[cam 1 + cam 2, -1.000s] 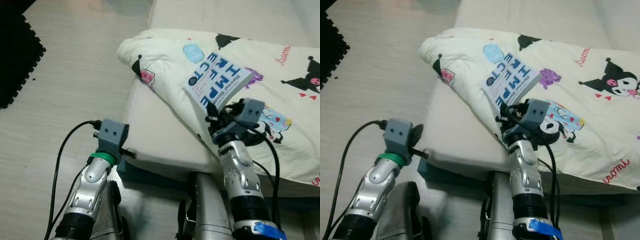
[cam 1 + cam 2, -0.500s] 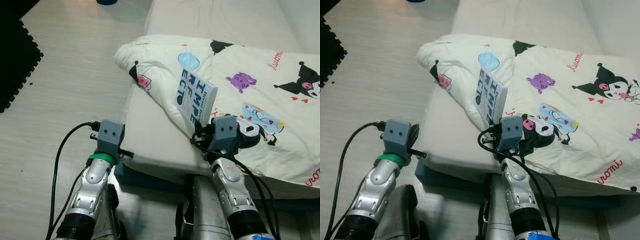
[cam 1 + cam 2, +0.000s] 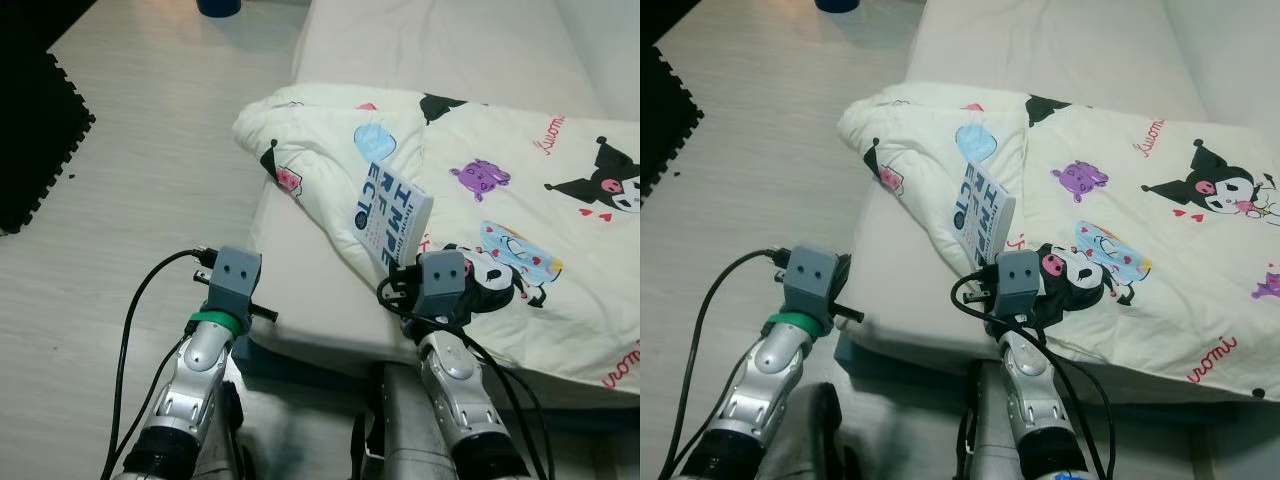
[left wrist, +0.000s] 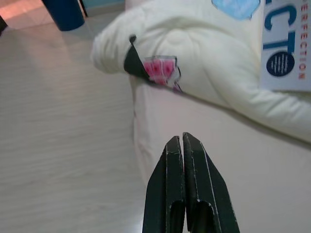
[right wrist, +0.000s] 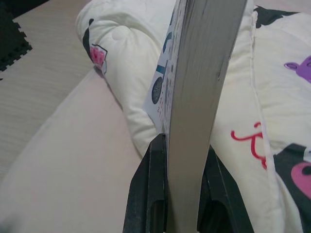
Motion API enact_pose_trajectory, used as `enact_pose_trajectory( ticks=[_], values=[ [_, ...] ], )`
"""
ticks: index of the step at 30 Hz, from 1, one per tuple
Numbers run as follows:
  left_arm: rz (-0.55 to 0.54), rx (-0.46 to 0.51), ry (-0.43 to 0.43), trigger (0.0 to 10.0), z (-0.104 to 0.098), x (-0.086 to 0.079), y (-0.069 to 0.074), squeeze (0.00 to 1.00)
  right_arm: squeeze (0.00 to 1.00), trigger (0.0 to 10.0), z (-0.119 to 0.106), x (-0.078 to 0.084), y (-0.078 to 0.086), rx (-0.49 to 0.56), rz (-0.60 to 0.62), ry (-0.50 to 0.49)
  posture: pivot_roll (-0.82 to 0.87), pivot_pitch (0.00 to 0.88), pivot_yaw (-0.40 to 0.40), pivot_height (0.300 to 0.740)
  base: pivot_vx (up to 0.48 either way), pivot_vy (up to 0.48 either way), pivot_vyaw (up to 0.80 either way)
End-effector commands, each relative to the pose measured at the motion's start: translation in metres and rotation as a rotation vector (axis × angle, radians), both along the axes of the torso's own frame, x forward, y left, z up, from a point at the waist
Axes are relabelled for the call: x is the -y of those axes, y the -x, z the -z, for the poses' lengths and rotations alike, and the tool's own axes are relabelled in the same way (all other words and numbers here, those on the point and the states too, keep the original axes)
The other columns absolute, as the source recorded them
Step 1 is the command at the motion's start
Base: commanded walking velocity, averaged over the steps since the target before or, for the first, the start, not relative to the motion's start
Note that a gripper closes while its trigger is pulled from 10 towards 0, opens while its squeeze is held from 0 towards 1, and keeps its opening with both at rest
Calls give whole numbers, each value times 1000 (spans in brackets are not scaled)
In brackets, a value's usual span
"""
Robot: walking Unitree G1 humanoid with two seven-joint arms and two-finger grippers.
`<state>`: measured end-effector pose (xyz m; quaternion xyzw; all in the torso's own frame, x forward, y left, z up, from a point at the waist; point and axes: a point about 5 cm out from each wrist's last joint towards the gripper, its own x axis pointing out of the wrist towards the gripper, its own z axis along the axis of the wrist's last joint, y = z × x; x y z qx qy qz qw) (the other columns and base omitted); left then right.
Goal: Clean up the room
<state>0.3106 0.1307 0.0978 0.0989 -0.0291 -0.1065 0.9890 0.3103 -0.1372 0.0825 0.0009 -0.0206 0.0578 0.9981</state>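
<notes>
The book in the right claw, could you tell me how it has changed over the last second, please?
The right claw drew back toward the robot and leftward, turning the book from lying cover-up over the quilt to standing on edge, still clamped. The left claw stayed shut and rose slightly beside the mattress. The quilt has not moved.

Book [image 3: 393, 212]: white paperback, large blue cover lettering, a dark blue circle and small red text near one edge. Held upright on edge, tilted, cover facing the robot's left, page block facing the wrist camera. Lower end clamped between the two black fingers [image 5: 148, 194] of the right gripper [image 5: 182, 187]. Positioned over the cream cartoon-print quilt [image 3: 520, 190], near the mattress [image 3: 320, 290] edge.
</notes>
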Motion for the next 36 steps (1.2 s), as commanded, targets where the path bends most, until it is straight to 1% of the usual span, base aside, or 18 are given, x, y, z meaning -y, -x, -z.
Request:
enact_pose_trajectory(
  ticks=[1, 13, 19, 21, 27, 33, 36],
  values=[
    [7, -22, -13, 10000, 9, 1, 5, 0, 0, 10000, 7, 0, 5, -7, 7, 6, 13, 152, 4, 649, 0, 0, 0],
    [20, -26, -13, 10000, 10, -2, 6, 0, 0, 10000, 7, 0, 3, -3, 20, 6, 15, 153, 8, 689, 0, 0, 0],
    [18, -44, -11, 10000, 13, -3, 7, 0, 0, 10000, 9, 0, 4, -7, 20, 9, 15, 153, 8, 704, 0, 0, 0],
    [14, -60, -1, 10000, 15, -2, 8, 0, 0, 10000, 10, 0, 5, -9, 21, 9, 15, 154, 8, 713, 0, 0, 0],
    [8, -76, -9, 10000, 17, -2, 9, 0, 0, 10000, 11, 0, 5, -12, 22, 8, 17, 158, 9, 738, 0, 0, 0],
    [21, -79, -17, 10000, 17, -1, 8, 0, 0, 10000, 12, 0, 6, -15, 23, 8, 18, 158, 9, 740, 0, 0, 0],
    [32, -62, -6, 10000, 15, 0, 9, 0, 0, 10000, 13, 0, 6, -16, 23, 6, 19, 156, 11, 740, 0, 0, 0]
  ],
)
